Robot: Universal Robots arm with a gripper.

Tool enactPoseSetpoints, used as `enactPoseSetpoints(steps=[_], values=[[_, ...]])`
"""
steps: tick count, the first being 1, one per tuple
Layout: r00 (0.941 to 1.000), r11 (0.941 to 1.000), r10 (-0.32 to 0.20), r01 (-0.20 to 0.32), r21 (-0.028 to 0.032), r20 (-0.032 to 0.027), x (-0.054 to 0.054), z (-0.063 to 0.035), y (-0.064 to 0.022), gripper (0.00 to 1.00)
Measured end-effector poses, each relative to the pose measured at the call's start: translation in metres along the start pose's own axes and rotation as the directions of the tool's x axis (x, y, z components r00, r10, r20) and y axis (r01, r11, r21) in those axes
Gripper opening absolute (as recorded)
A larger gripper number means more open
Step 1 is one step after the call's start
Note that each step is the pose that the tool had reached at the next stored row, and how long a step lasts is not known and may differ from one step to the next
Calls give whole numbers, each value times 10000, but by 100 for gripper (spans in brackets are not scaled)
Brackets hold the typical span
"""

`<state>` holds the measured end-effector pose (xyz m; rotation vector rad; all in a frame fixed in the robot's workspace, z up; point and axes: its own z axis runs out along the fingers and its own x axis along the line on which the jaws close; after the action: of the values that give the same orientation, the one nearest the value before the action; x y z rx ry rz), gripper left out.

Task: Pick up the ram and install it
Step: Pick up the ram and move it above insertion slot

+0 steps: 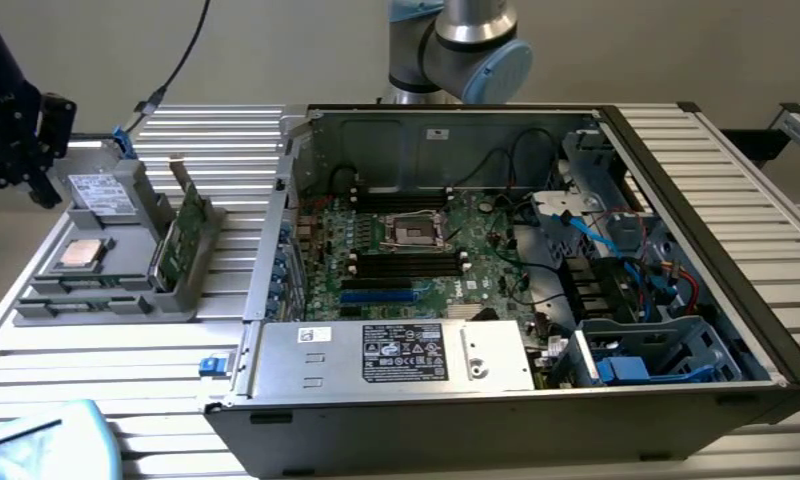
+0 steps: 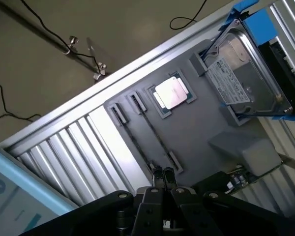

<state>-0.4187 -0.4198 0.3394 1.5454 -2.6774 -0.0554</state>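
The grey tray [image 2: 201, 123] is carrying a silver CPU [image 2: 171, 92], a hard drive [image 2: 246, 73] and the ram [image 2: 154, 132], which is standing on edge in its slot. Beside the tray, the open computer case [image 1: 507, 430] is leaving its motherboard [image 1: 427, 250] exposed from above. The gripper [image 2: 162, 173] is hovering near the ram's end, fingers pressed together and gripping nothing.

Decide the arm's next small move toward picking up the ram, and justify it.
Probably open the fingers first. The gripper is shut and appears to hold nothing, poised over the grey tray where the ram sits on edge in its slot. Shut fingers could not straddle the slim stick to grip it.
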Motion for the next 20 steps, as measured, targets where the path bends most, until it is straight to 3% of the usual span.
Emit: enactPoseSetpoints(steps=[5,10,15,20], values=[[9959,9959,-908,908,20,-53,0,19,-1,11],[9833,9833,-1818,1819,37,-106,-1,39,-2,11],[9627,9627,-2703,2704,47,-161,-1,58,-4,11],[9343,9344,-3559,3561,52,-217,-2,76,-4,11]])
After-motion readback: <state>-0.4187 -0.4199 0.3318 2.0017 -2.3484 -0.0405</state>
